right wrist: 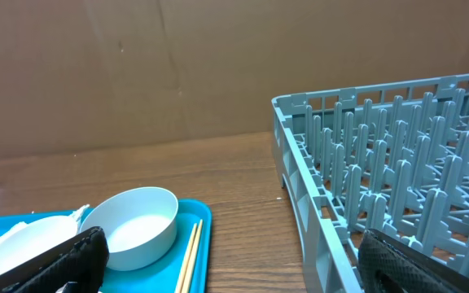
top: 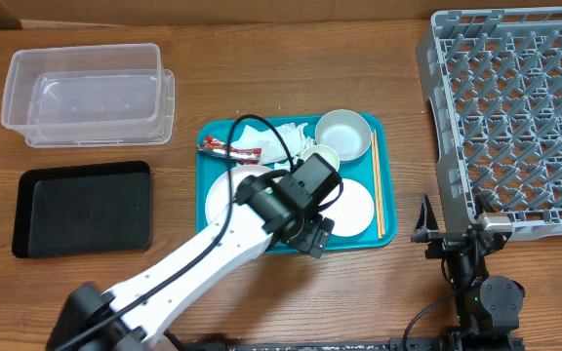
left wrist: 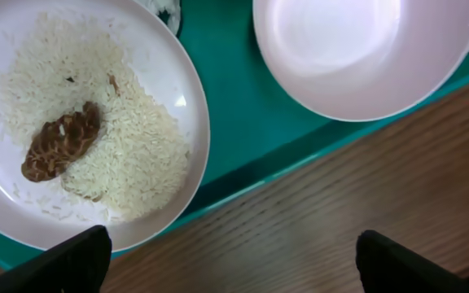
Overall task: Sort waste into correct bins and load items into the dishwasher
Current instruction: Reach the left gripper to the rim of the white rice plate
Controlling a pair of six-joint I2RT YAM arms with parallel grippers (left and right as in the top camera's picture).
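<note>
On the teal tray (top: 213, 136) lie a crumpled napkin (top: 281, 141), a red-and-white wrapper (top: 224, 148), a bowl (top: 343, 132), a small cup (top: 322, 156), chopsticks (top: 377, 185) and a pale plate (top: 356, 207). My left gripper (top: 312, 234) hangs open over the tray's front edge. Its wrist view shows a white plate (left wrist: 169, 98) of rice with a brown scrap (left wrist: 62, 142), a pink plate (left wrist: 365, 49), and nothing in the gripper (left wrist: 234, 264). My right gripper (top: 452, 231) is open beside the grey dish rack (top: 515, 117). Its view holds the bowl (right wrist: 137, 228), chopsticks (right wrist: 187, 256) and rack (right wrist: 397, 163).
A clear plastic tub (top: 86, 93) stands at the back left, with a shallow black tray (top: 84, 207) in front of it. Bare wooden table (top: 408, 146) separates the teal tray from the rack. A cardboard wall (right wrist: 177, 65) backs the table.
</note>
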